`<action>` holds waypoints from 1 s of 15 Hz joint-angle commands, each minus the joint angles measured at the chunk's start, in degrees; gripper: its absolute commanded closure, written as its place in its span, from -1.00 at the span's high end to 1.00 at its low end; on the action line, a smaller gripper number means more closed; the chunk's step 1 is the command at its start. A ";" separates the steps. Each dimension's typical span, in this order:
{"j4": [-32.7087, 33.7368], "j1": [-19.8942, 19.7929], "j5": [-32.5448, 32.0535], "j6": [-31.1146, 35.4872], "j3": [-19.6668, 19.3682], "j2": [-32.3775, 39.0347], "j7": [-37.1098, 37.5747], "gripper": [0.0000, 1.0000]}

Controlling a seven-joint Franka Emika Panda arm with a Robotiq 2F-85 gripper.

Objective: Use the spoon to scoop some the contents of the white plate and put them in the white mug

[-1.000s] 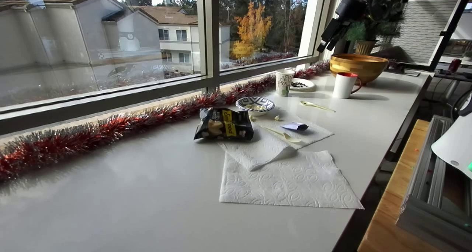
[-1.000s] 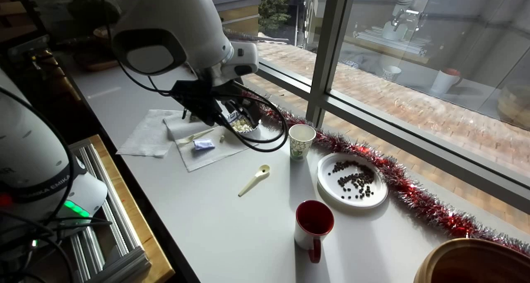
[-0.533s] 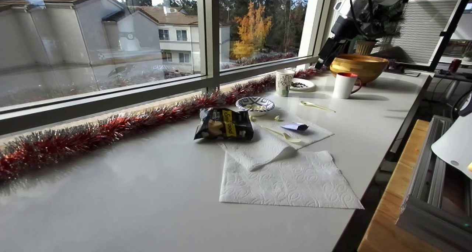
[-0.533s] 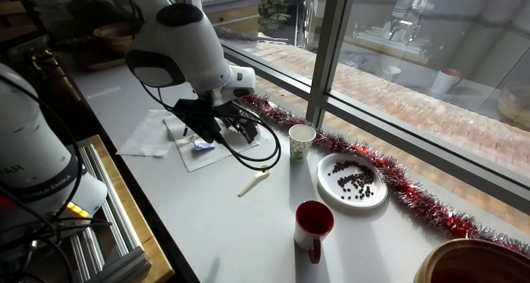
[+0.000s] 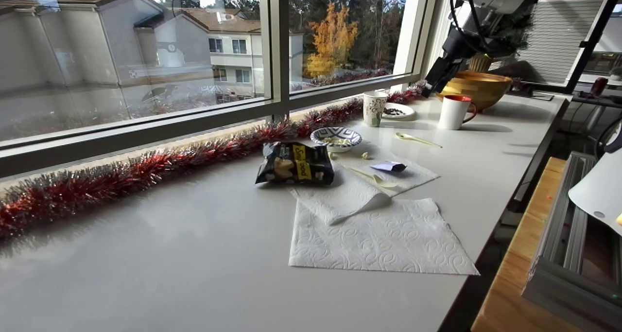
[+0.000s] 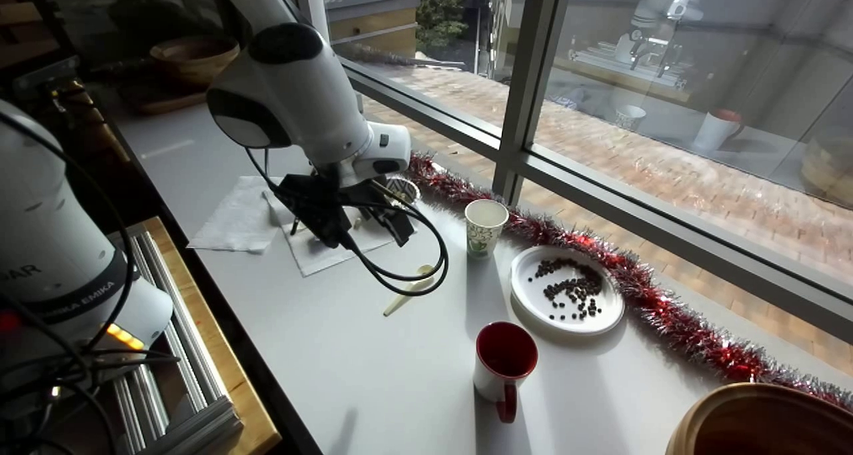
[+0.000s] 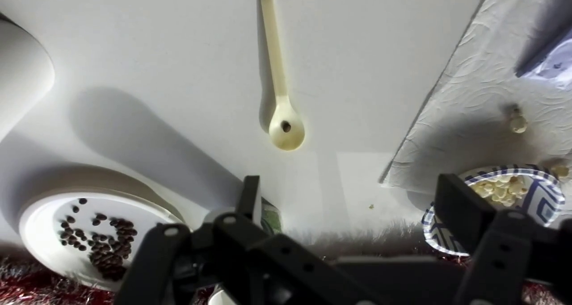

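Our pincer [image 7: 351,193] gapes, holding nothing; we should centre it over the spoon [image 7: 279,77] ahead of and below it, then pinch squarely across the handle [image 7: 273,43]

In the wrist view the gripper [image 7: 351,195] is showing its black fingers [image 7: 462,211] standing wide apart and facing each other. In both exterior views the arm [image 6: 303,88] is leaning downward, the gripper slanting below its wrist [image 6: 386,148]; cables [image 6: 445,252] are looping out beside it, and an amber light [image 6: 123,337] is glowing on the white base [image 6: 150,305].
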 commanded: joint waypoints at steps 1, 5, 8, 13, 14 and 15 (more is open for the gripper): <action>0.02 0.00 0.00 0.00 0.00 0.00 0.00 1.00; 0.04 1.04 2.09 0.30 0.01 2.21 -3.03 1.00; 0.03 1.62 5.23 0.95 0.48 5.02 -6.97 1.00; 0.05 0.69 14.97 2.01 3.40 6.54 -15.75 1.00; 0.08 0.48 17.42 2.82 4.13 6.95 -17.96 1.00; 0.18 0.12 19.99 3.02 4.77 6.98 -20.32 1.00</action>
